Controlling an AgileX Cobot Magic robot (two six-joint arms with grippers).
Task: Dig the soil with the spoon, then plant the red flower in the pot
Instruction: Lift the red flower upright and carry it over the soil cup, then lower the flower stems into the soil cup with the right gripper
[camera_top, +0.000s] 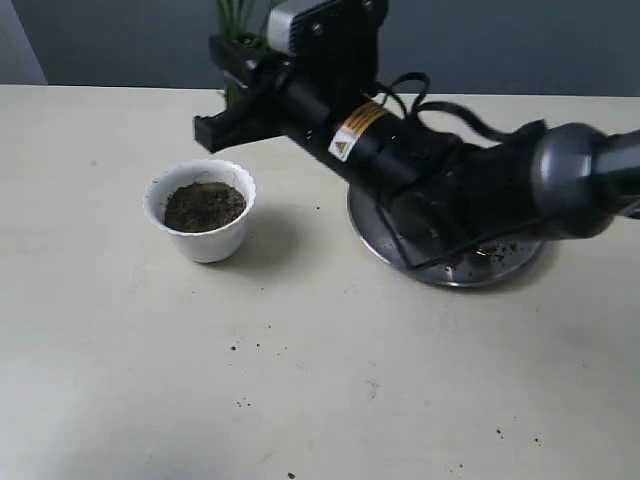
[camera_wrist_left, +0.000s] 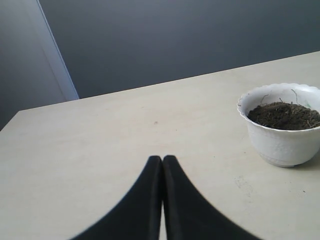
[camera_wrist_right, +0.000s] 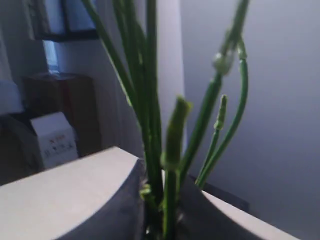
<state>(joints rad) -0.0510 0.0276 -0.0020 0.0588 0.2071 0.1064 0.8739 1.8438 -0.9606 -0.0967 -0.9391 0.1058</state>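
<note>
The right claw (camera_wrist_right: 161, 202) is clenched on the flower (camera_wrist_right: 150, 105), whose thin green stems stand up from between its two fingers; the petals are out of sight. In the exterior view this arm reaches across from the right, and its claw hangs above the table (camera_top: 120, 380), behind the pot (camera_top: 205, 240). The small white pot stands upright, filled with dark soil (camera_top: 204, 206). The arm passes over a steel plate (camera_top: 462, 277) to the right of the pot, well apart from it. Soil crumbs (camera_top: 240, 345) dot the table. The left claw (camera_wrist_left: 162, 161) is clenched empty, fingers touching, well away from the pot.
</note>
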